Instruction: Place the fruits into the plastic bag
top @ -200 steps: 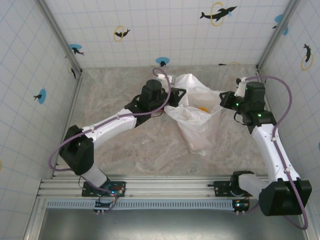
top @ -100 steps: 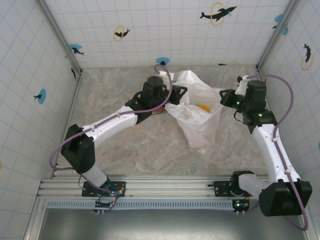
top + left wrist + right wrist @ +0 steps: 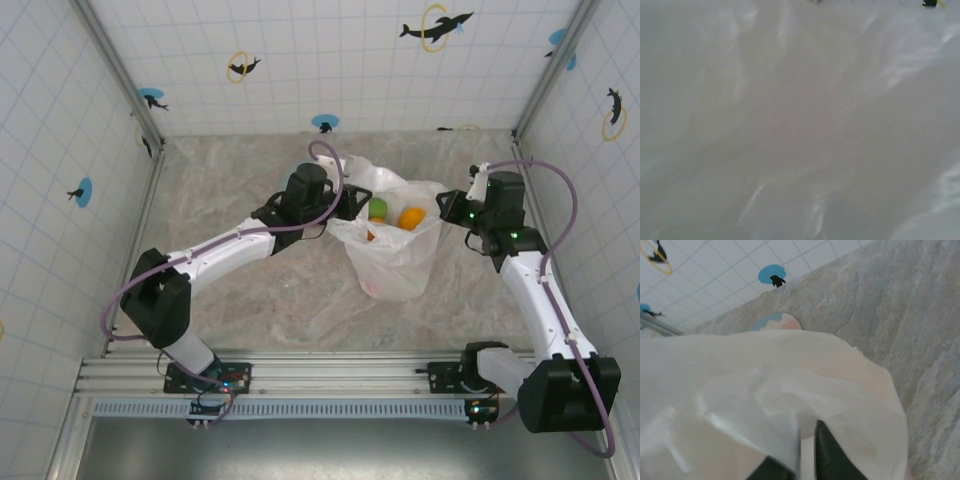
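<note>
The plastic bag (image 3: pixel 396 262) hangs upright between my two grippers with its mouth spread open upward. Inside it I see a green fruit (image 3: pixel 378 208), an orange fruit (image 3: pixel 411 217) and a small red-orange one (image 3: pixel 371 236); any others are hidden by the film. My left gripper (image 3: pixel 346 205) is at the bag's left rim, holding it up. White bag film (image 3: pixel 800 120) covers its fingers in the left wrist view. My right gripper (image 3: pixel 446 211) holds the right rim. In the right wrist view its dark fingers (image 3: pixel 828 456) pinch a fold of the bag (image 3: pixel 740 390).
The marbled tabletop (image 3: pixel 230 300) lies open to the left of and in front of the bag. Tiled walls with dolphin stickers (image 3: pixel 436 27) close in the back and both sides. A pale rounded shape (image 3: pixel 776 322) peeks over the bag in the right wrist view.
The bag has been lowered slightly, with its mouth wider. The green fruit now shows beside the orange one. The right gripper has shifted slightly down.
</note>
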